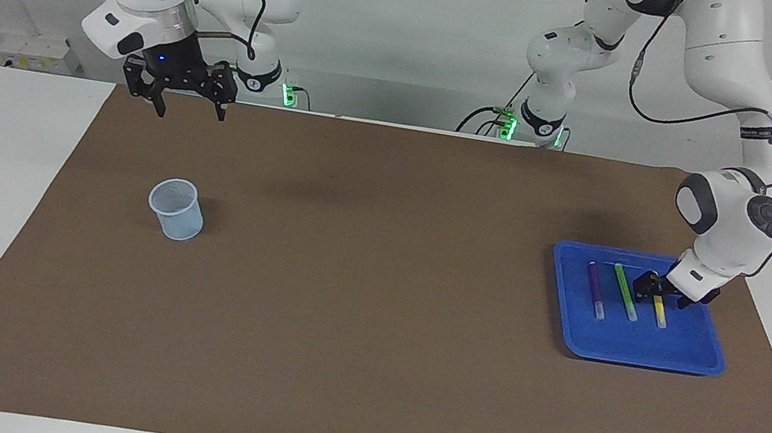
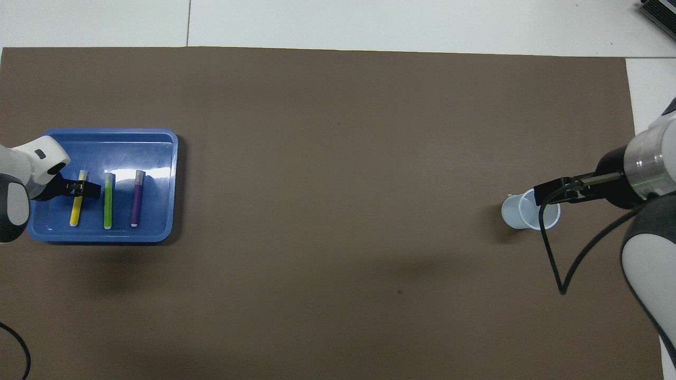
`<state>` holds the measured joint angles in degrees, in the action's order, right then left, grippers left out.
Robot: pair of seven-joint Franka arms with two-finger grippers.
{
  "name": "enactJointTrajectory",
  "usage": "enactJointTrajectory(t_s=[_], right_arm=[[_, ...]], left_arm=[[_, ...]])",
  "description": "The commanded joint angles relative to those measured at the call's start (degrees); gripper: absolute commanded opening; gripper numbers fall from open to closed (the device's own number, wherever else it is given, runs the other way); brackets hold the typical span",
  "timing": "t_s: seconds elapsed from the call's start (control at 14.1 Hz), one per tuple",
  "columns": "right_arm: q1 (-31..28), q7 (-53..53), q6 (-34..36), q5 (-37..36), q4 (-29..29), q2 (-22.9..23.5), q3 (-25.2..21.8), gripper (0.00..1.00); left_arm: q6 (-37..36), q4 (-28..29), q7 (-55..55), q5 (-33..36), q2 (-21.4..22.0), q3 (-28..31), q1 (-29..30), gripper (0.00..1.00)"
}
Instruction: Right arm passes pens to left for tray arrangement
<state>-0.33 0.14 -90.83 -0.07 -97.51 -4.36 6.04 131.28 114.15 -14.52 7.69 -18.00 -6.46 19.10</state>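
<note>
You see the left end effector (image 1: 660, 292) down in the blue tray (image 1: 689, 356), open at the yellow pen (image 1: 660, 312) | green pen (image 1: 626, 292), purple pen (image 1: 596, 290) alongside | right end effector (image 1: 191, 110) waits, spread, above the worktop (image 1: 356, 305) near the translucent cup (image 1: 177, 209)

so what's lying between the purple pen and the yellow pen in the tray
The green pen lies between the purple pen and the yellow pen in the blue tray, clearest in the overhead view.

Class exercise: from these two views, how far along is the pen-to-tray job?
Nearly finished. Purple pen and green pen lie side by side in the tray. Left pincer is at the yellow pen, also in the tray. Right pincer hangs open, empty. Only withdrawing seems left.
</note>
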Motion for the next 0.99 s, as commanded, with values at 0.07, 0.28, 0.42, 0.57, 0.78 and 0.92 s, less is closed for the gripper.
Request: enactJointTrajectory(t_s=[0.07,0.28,0.42,0.57,0.78,0.92], right_arm=[[-0.19,-0.67,-1.45,1.04,-0.58,0.05,-0.51,1.0],[-0.37,-0.58,-0.32,0.43,0.91,1.37,-0.77,1.0],[-0.55,-0.67,-0.23,0.6,0.92,1.38,-0.77,1.0],[-0.55,-0.58,0.03,0.69,0.31,0.85,-0.77,1.0],[-0.64,-0.49,0.04,0.95,-0.05,0.67,-0.77,1.0],[-0.64,-0.49,-0.14,0.95,0.04,0.58,-0.77,1.0]], left_arm=[[-9.27,-5.86,0.28,-0.21,0.59,-0.57,-0.46,1.0],[-13.93,-8.85,0.46,-3.55,1.47,-0.57,-1.25,1.0],[-17.18,-10.78,1.68,-4.17,2.7,-0.49,-2.65,1.0],[-21.31,-13.93,5.19,-4.26,3.23,-0.66,-3.97,1.0],[-28.51,-19.56,7.83,-4.43,3.32,-0.66,-5.73,1.0],[-31.51,-22.12,10.72,-6.97,3.41,-0.66,-6.52,1.0]])
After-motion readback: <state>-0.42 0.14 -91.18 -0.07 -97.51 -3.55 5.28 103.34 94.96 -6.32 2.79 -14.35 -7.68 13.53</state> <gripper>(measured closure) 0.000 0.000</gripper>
